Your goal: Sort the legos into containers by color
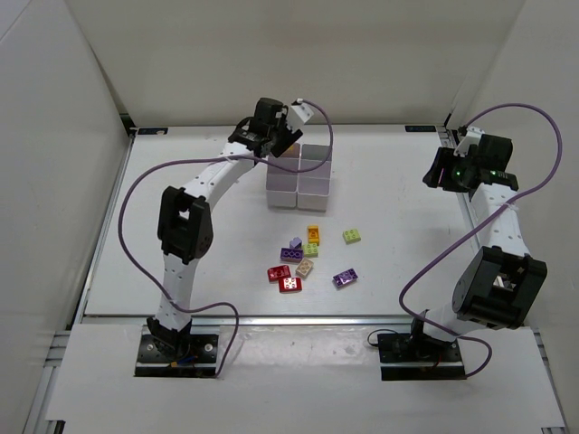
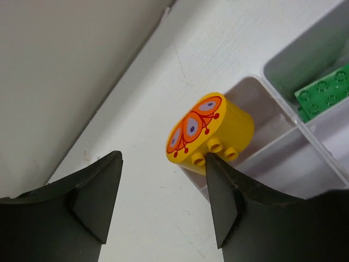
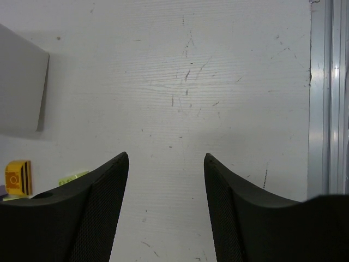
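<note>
Table (image 1: 398, 226): yellow lego (image 2: 218, 128) tilted, studs sideways.

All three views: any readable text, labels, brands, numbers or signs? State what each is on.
No readable words, brands or numbers in any view.
yellow brick: printed orange-and-red ornament with grey ovals; a picture, no letters.
orange brick: dark printed mark on its face, too small to read.
red brick: pale print on top, too small to read.
</note>
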You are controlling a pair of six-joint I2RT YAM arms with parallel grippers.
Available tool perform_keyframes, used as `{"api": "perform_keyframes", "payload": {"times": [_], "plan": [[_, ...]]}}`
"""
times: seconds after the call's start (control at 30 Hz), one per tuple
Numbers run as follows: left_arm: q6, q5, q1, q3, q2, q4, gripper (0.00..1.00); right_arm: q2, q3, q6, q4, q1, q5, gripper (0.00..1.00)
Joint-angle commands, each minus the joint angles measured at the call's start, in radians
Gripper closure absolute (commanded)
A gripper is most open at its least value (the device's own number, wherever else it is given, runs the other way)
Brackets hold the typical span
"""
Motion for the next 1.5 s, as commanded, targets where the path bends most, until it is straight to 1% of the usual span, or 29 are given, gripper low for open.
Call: {"api": "perform_keyframes", "payload": {"times": [0.0,0.07,0.13,0.17,0.27,0.43,0.53,0.57,0.63,0.67,0.7,0.73,0.77,0.83,0.87,0.9,1.0,1.03,1.07,1.13,1.17,1.2,1.23,1.3,1.33,1.37,1.4,1.43,1.47], "plan": [[-0.023,0.006,0.006,-0.017,-0.135,0.095,0.27,-0.03,-0.015,0.001,0.029,0.003,-0.008,0.38],[-0.028,0.018,0.004,-0.068,-0.174,0.113,0.27,-0.029,-0.015,-0.002,0.03,0.003,-0.01,0.38],[-0.025,0.064,0.004,-0.118,-0.208,0.138,0.28,-0.03,-0.013,0.0,0.03,0.003,-0.01,0.38],[-0.02,0.067,0.001,-0.176,-0.248,0.153,0.28,-0.03,-0.013,0.0,0.029,0.003,-0.006,0.38],[-0.011,0.069,-0.01,-0.267,-0.305,0.188,0.28,-0.03,-0.013,0.0,0.032,0.004,-0.008,0.38],[-0.035,0.062,-0.01,-0.327,-0.351,0.184,0.28,-0.033,-0.013,0.003,0.03,0.004,-0.016,0.38],[-0.039,0.117,-0.022,-0.392,-0.403,0.163,0.27,-0.035,-0.015,0.003,0.03,0.003,-0.017,0.37],[-0.042,0.166,-0.025,-0.41,-0.417,0.14,0.27,-0.035,-0.015,0.005,0.03,0.003,-0.019,0.37],[-0.054,0.312,-0.034,-0.451,-0.471,0.095,0.28,-0.038,-0.015,0.0,0.03,0.003,-0.02,0.37],[-0.055,0.378,-0.039,-0.455,-0.483,0.01,0.29,-0.038,-0.015,-0.003,0.03,0.004,-0.019,0.37],[-0.048,0.52,-0.043,-0.446,-0.488,-0.05,0.3,-0.04,-0.016,-0.006,0.03,0.003,-0.019,0.37],[-0.048,0.591,-0.049,-0.417,-0.485,-0.11,0.31,-0.043,-0.016,-0.011,0.027,0.003,-0.022,0.36],[-0.055,0.701,-0.062,-0.403,-0.477,-0.205,0.32,-0.044,-0.019,-0.015,0.024,0.003,-0.025,0.36],[-0.048,0.795,-0.076,-0.384,-0.469,-0.288,0.33,-0.047,-0.021,-0.025,0.021,0.004,-0.026,0.36],[-0.02,0.873,-0.095,-0.384,-0.468,-0.331,0.34,-0.047,-0.021,-0.028,0.02,0.004,-0.028,0.35],[-0.011,0.888,-0.111,-0.384,-0.468,-0.392,0.35,-0.047,-0.019,-0.04,0.018,0.003,-0.032,0.34],[-0.04,0.853,-0.172,-0.416,-0.46,-0.417,0.36,-0.046,-0.018,-0.04,0.015,0.003,-0.045,0.33],[-0.072,0.828,-0.194,-0.419,-0.452,-0.417,0.37,-0.041,-0.016,-0.038,0.015,0.003,-0.045,0.33],[-0.145,0.776,-0.203,-0.415,-0.44,-0.417,0.37,-0.041,-0.013,-0.035,0.017,0.003,-0.048,0.33],[-0.231,0.754,-0.214,-0.419,-0.422,-0.395,0.36,-0.04,-0.013,-0.031,0.018,0.003,-0.046,0.33],[-0.335,0.698,-0.223,-0.435,-0.425,-0.372,0.35,-0.04,-0.013,-0.031,0.018,0.003,-0.042,0.33],[-0.382,0.647,-0.238,-0.454,-0.428,-0.326,0.34,-0.04,-0.015,-0.028,0.018,0.003,-0.039,0.33],[-0.458,0.562,-0.264,-0.477,-0.434,-0.31,0.34,-0.038,-0.015,-0.028,0.02,0.004,-0.039,0.33],[-0.529,0.512,-0.278,-0.494,-0.434,-0.277,0.35,-0.041,-0.018,-0.029,0.018,0.003,-0.036,0.33],[-0.566,0.46,-0.295,-0.501,-0.431,-0.264,0.35,-0.044,-0.019,-0.028,0.017,0.003,-0.036,0.33],[-0.645,0.399,-0.3,-0.496,-0.416,-0.261,0.35,-0.047,-0.024,-0.028,0.015,0.003,-0.033,0.33],[-0.676,0.366,-0.306,-0.49,-0.405,-0.264,0.35,-0.049,-0.027,-0.028,0.015,0.004,-0.033,0.33],[-0.757,0.29,-0.318,-0.484,-0.393,-0.264,0.35,-0.052,-0.032,-0.026,0.014,0.003,-0.033,0.33],[-0.79,0.248,-0.327,-0.472,-0.374,-0.266,0.35,-0.053,-0.035,-0.026,0.012,0.003,-0.034,0.33]]}}
